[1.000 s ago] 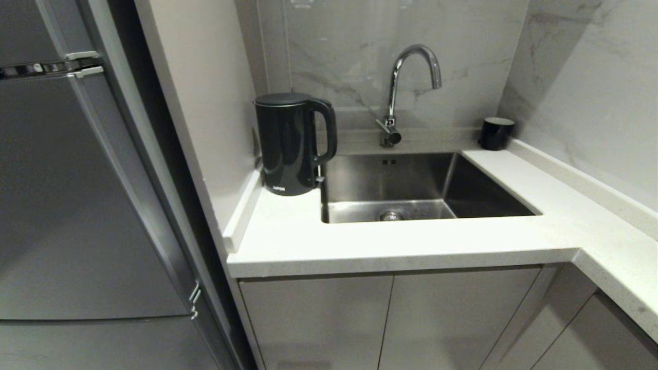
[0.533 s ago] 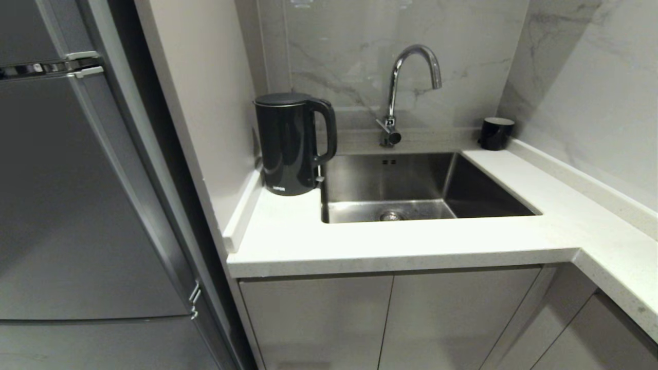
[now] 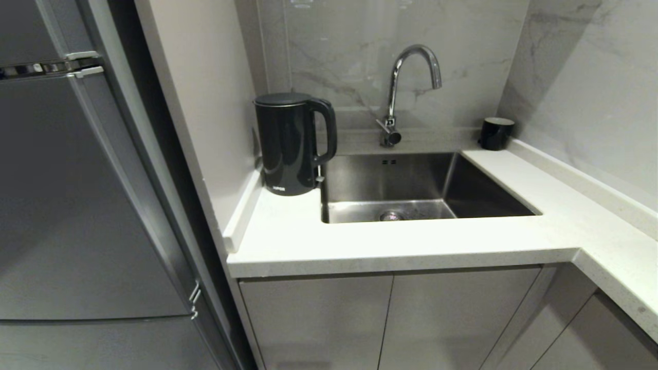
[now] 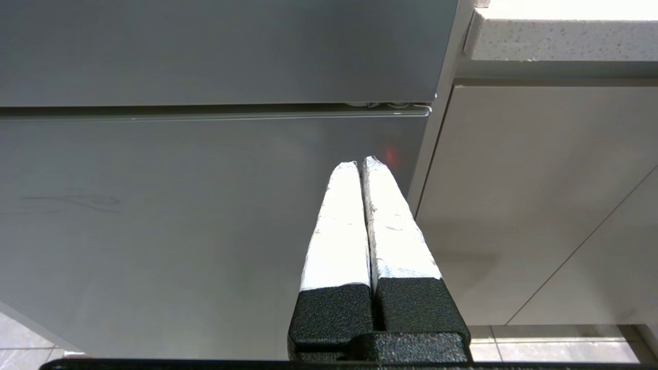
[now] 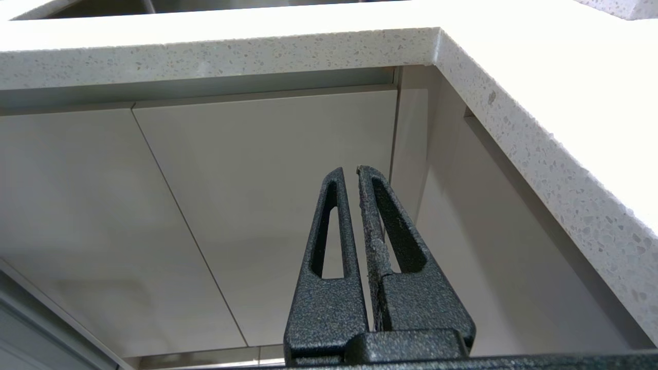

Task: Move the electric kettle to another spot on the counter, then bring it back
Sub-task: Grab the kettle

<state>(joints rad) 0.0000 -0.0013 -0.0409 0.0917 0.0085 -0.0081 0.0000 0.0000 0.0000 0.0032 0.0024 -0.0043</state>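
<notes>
White counter (image 3: 390, 241) in head view carries the electric kettle (image 3: 288, 144) upright at its back left corner, beside the sink (image 3: 411, 185); neither arm shows there. Wrist views only: left gripper (image 4: 360, 165) and right gripper (image 5: 349, 172), both closed on nothing, low, the left before the fridge's lower door, the right before the cabinet doors (image 5: 257, 205).
</notes>
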